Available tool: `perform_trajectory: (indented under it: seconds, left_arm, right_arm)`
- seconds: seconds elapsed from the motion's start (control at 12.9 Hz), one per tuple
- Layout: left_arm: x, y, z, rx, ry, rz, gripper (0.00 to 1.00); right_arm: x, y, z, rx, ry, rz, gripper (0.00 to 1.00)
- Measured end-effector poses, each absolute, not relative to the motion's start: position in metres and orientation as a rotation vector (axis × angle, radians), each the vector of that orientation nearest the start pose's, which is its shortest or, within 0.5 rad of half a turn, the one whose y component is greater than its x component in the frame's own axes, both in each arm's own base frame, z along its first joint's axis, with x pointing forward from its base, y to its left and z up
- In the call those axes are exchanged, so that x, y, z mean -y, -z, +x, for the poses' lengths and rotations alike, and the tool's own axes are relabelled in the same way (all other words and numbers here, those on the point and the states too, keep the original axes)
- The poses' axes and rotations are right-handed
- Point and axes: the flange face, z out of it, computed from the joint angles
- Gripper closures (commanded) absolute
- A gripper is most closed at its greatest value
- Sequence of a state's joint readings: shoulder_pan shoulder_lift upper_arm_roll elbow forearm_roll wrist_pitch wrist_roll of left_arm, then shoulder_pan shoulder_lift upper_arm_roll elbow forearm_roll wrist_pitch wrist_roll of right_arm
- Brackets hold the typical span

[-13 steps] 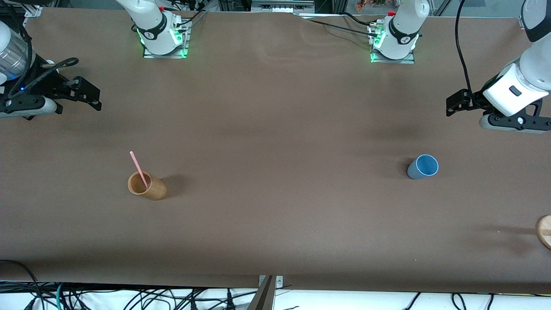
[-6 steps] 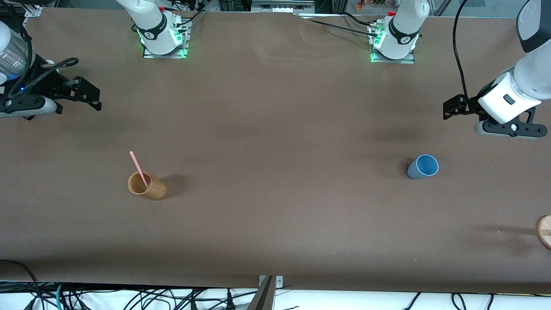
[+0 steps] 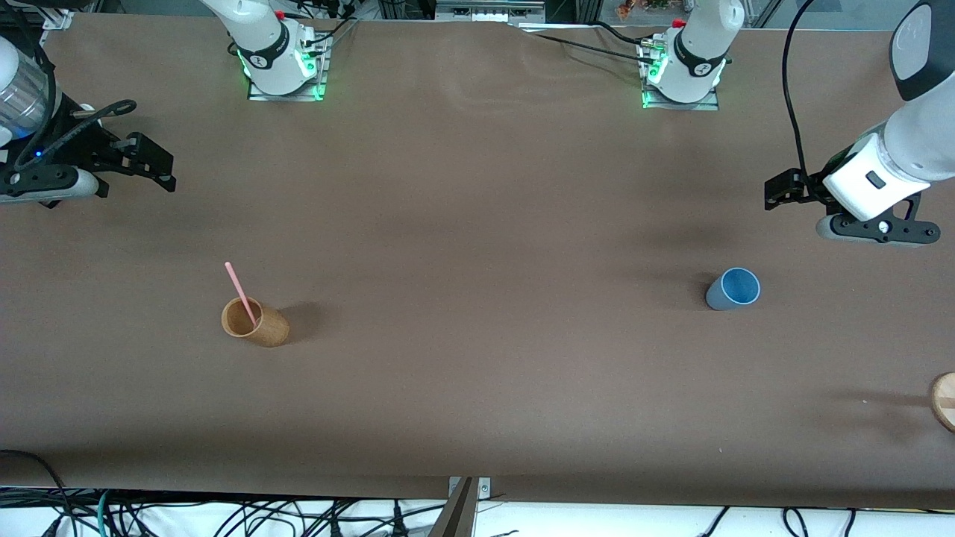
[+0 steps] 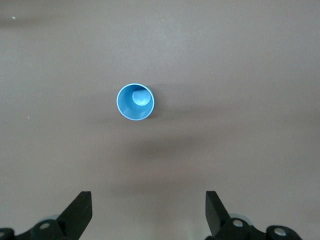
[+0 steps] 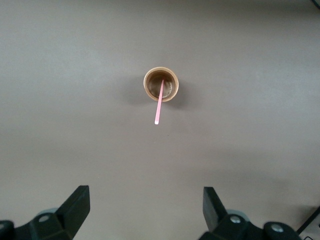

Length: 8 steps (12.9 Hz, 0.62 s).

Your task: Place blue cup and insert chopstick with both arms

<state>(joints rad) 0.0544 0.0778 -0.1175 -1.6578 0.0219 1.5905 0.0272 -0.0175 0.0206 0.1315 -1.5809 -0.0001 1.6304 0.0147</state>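
Observation:
The blue cup [image 3: 733,289] stands upright on the brown table toward the left arm's end; it also shows in the left wrist view [image 4: 135,101], empty. The pink chopstick [image 3: 240,292] leans in a tan wooden cup [image 3: 255,322] toward the right arm's end, and both show in the right wrist view: the chopstick [image 5: 159,107] and the wooden cup [image 5: 161,84]. My left gripper [image 3: 777,192] hangs open and empty over bare table, apart from the blue cup [image 4: 148,210]. My right gripper [image 3: 160,170] [image 5: 146,207] hangs open and empty over the table's edge region, away from the wooden cup.
A round pale wooden disc [image 3: 944,400] lies at the table's edge at the left arm's end, nearer the front camera than the blue cup. Cables hang below the table's front edge. Both arm bases stand along the farthest edge.
My left gripper has shifted a little toward the blue cup. The right arm, both cups and the chopstick have not moved.

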Motion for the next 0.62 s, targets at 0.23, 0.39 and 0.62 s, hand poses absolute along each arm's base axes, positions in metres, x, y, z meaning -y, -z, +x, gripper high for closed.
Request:
perform_trajectory:
  seconds: [0.23, 0.39, 0.62]
  left_arm:
    - [0.0316, -0.5417, 0.5698, -0.144, -0.225, -3.115, 0.0]
    - [0.0315, -0.5417, 0.5698, -0.144, -0.225, -3.115, 0.0]
    - [0.0309, -0.5417, 0.57, -0.143, -0.224, -3.115, 0.0]
  right_arm:
    - [-0.0605, -0.6136, 0.5631, 0.14, 0.046, -3.134, 0.0]
    - [-0.0605, -0.6136, 0.5631, 0.14, 0.046, -3.134, 0.0]
    - [-0.0583, -0.6135, 0.563, 0.22, 0.042, -3.135, 0.0]
